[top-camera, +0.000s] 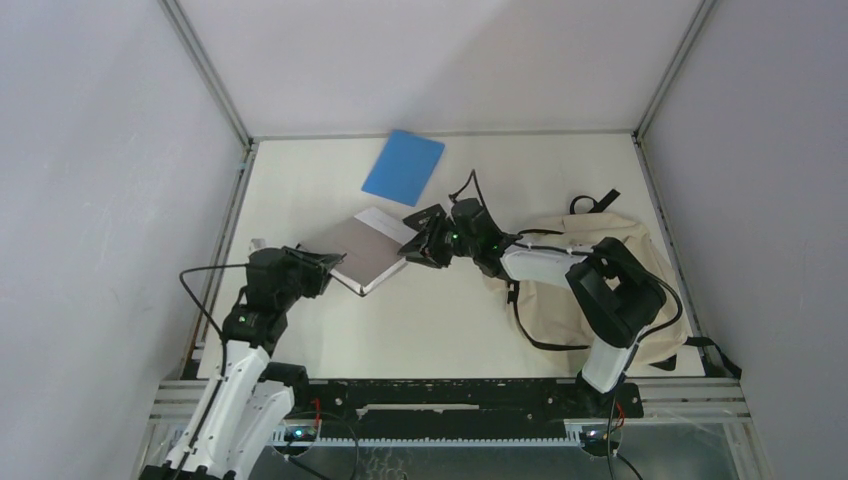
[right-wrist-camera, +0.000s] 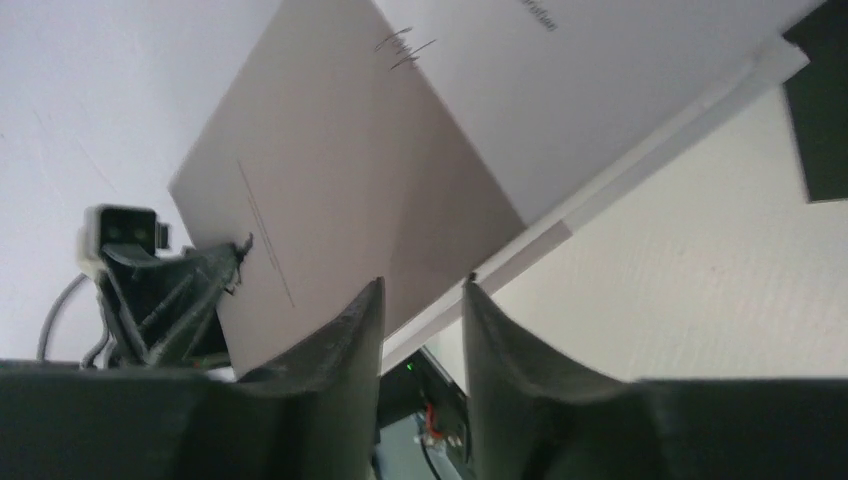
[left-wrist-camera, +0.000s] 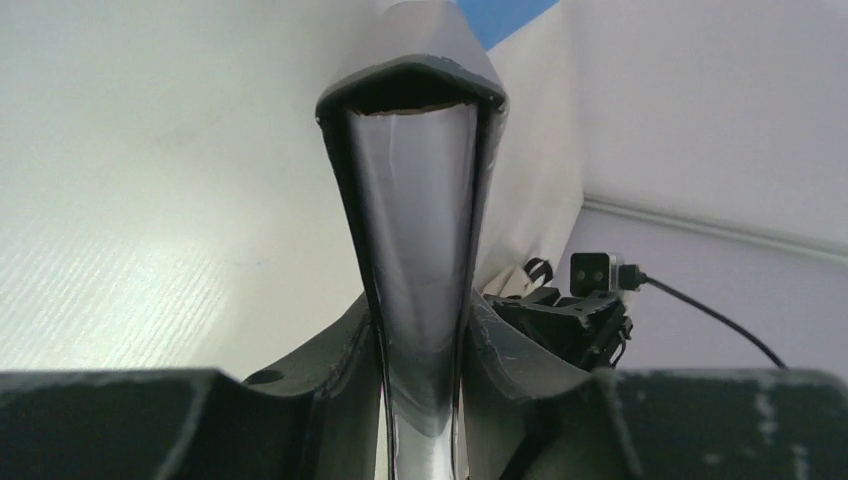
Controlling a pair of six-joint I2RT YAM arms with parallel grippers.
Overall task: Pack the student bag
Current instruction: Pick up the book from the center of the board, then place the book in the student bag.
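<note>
Overhead only, student bag (top-camera: pixel 652 245), wrist views, left fingers (left-wrist-camera: pixel 335 385) clamping grey book (left-wrist-camera: pixel 415 250), right fingers (right-wrist-camera: pixel 345 360) slightly parted

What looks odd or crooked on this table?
The grey book is off the table, tilted, pinched by the left gripper with the right gripper at its opposite edge. The blue notebook lies askew farther back.
</note>
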